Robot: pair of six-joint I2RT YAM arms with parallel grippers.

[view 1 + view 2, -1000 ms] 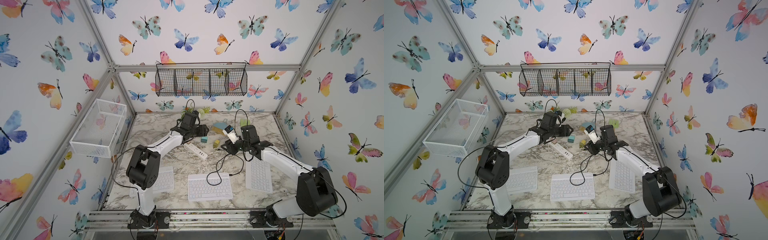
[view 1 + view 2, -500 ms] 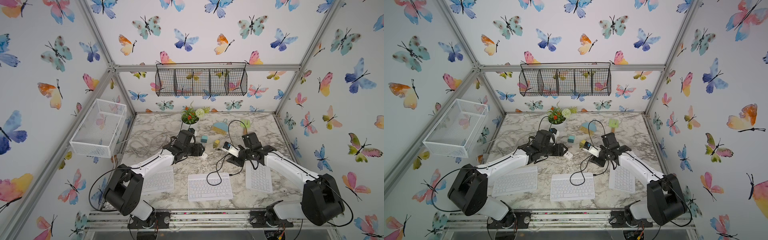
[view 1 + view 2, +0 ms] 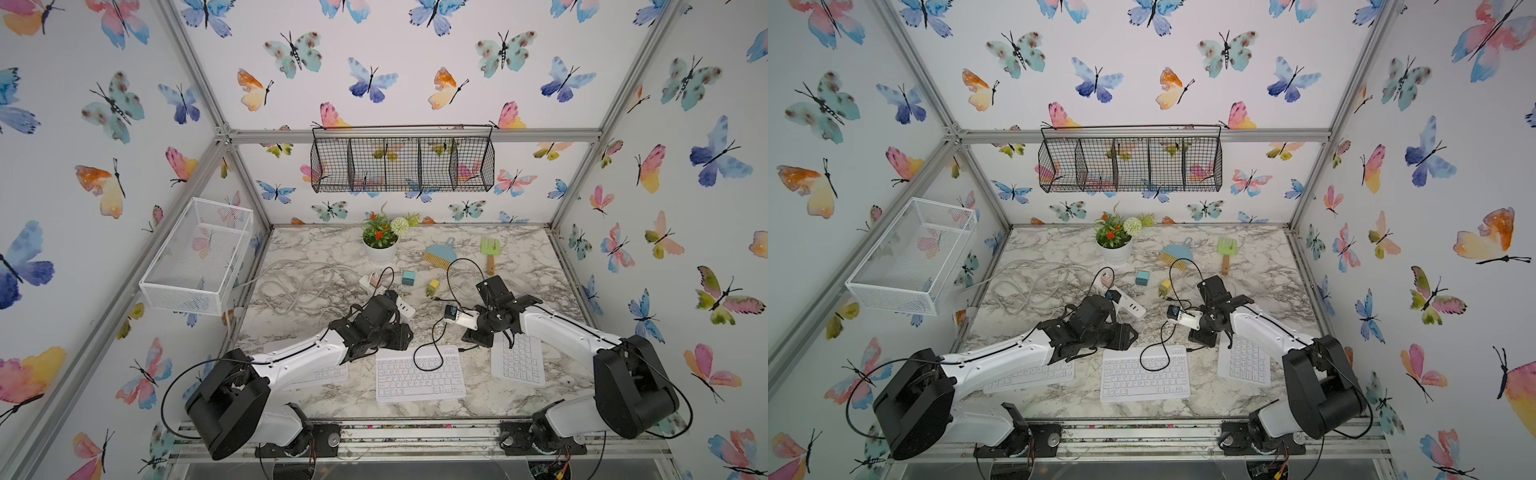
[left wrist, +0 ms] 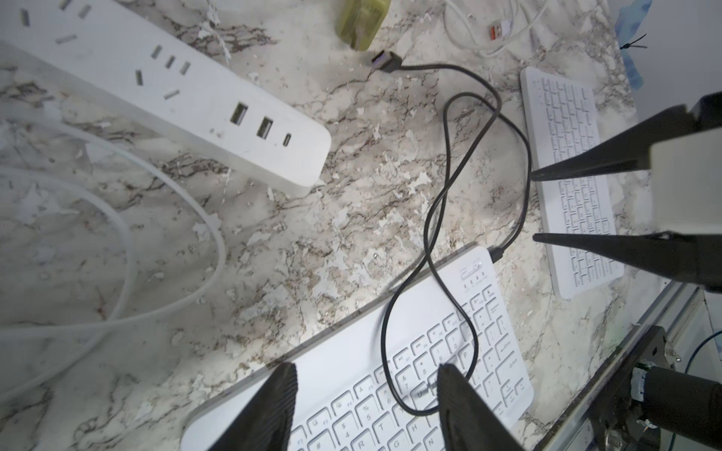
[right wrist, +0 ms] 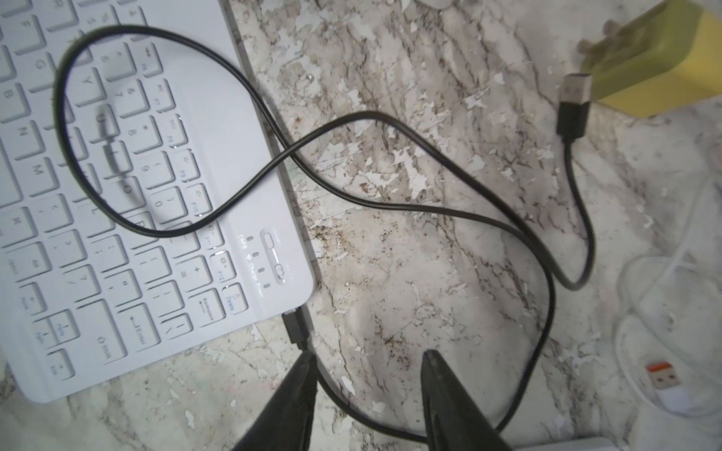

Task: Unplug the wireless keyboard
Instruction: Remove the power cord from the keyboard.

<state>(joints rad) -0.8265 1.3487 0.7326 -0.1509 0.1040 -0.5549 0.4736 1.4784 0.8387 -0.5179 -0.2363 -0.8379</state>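
in both top views the wireless keyboard (image 3: 419, 376) lies flat at the middle of the tabletop's (image 3: 519, 257) near edge, between two other white keyboards. it alone has a black cable (image 3: 428, 370) running to it, partly looped over its keys. the left gripper (image 3: 401, 334) hangs over the keyboard's far edge, and the right gripper (image 3: 478, 340) hangs just beyond its far right corner, where the cable goes in. the split looks deliberate: one arm to steady, one to pull.

left wrist view: the jaws stand partly apart above the keys and hold nothing; the cable loop merely lies below them. they seem placed to press the light keyboard down so that it cannot slide. the plug (image 4: 496, 254) sits in the corner port. the right gripper's jaws, also apart and empty, point toward it from the side. the cable's free usb end (image 4: 385, 60) lies loose near a power strip (image 4: 176, 97), so only the keyboard end is left to undo.

right wrist view: the plug is seated in the keyboard's edge, just ahead of one fingertip (image 5: 297, 390). the jaws are apart, grip nothing and straddle the cable rather than the plug body. i judge they must shift onto the plug, close, and pull straight out along its axis.
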